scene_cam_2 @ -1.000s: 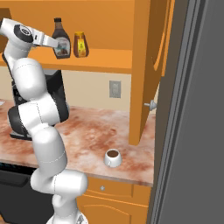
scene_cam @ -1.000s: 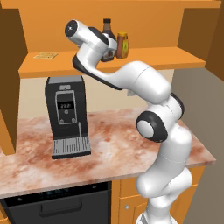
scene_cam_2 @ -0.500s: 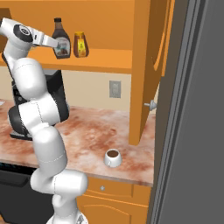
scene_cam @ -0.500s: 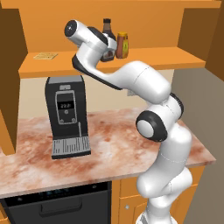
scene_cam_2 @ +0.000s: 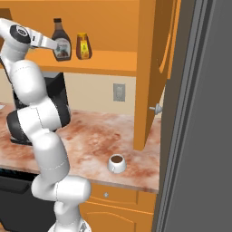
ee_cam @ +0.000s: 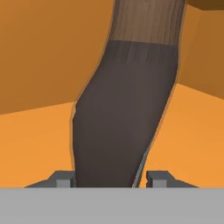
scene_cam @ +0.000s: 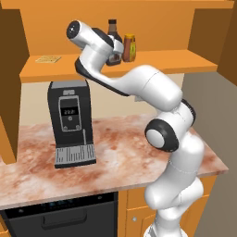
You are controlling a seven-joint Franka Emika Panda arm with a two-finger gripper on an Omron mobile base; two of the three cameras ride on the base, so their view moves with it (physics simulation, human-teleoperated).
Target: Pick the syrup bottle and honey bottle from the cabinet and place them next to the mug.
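Gripper and syrup bottle shifted slightly over the past second: gripper [ee_cam: 109, 177] still at the cabinet [scene_cam_2: 108, 63] shelf, jaws either side of the syrup bottle [ee_cam: 122, 113], dark body between them. Cannot tell whether clamped yet. Honey bottle [scene_cam_2: 83, 46] just beyond; mug [scene_cam_2: 117, 163] far below. Lift apparently pending.

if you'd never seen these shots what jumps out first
The white arm stretched up to the orange cabinet shelf, its hand around the middle of the dark syrup bottle. Beside that bottle stands the amber honey bottle. Far below, the small white mug sits near the counter's front edge.
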